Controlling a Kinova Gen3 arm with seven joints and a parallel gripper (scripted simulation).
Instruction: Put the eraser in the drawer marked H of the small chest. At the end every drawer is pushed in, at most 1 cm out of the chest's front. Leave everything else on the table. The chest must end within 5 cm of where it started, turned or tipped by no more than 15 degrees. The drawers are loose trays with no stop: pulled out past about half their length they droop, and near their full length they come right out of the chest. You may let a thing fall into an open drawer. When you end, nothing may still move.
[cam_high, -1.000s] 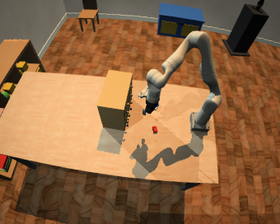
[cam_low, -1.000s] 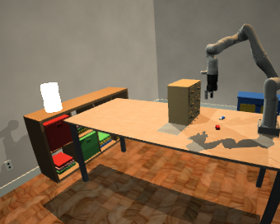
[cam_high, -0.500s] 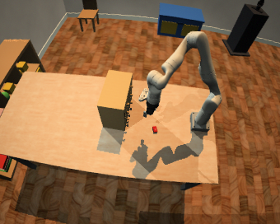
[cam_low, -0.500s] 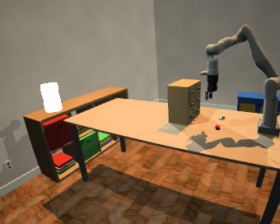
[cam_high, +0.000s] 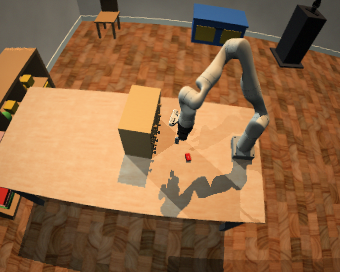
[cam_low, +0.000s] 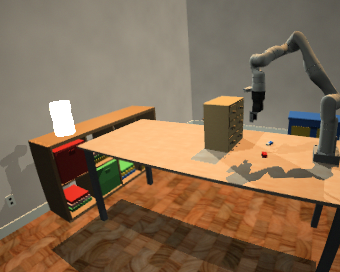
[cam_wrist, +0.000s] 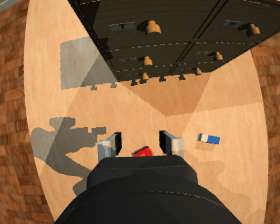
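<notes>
The chest (cam_high: 135, 141) (cam_low: 216, 125) (cam_wrist: 172, 41) stands upright on the table (cam_high: 65, 150) (cam_low: 150, 142) (cam_wrist: 145, 107). Its dark front fills the top of the wrist view, with round knobs and small label plates; the drawers look pushed in. The letters are too blurred to read surely. A small blue and white block, which looks like the eraser (cam_low: 270, 143) (cam_wrist: 210, 139), lies on the table to the right in the wrist view; I cannot make it out in the top view. My gripper (cam_high: 180, 140) (cam_low: 254, 118) (cam_wrist: 140, 139) is open and empty, pointing down, high above the table in front of the chest.
A small red block (cam_high: 188, 157) (cam_low: 264, 154) (cam_wrist: 143, 152) lies on the table before the chest, seen low between the fingers in the wrist view. The arm's base (cam_high: 243, 148) (cam_low: 326, 154) stands on the table across from the drawer front. Knobs stick out from that front.
</notes>
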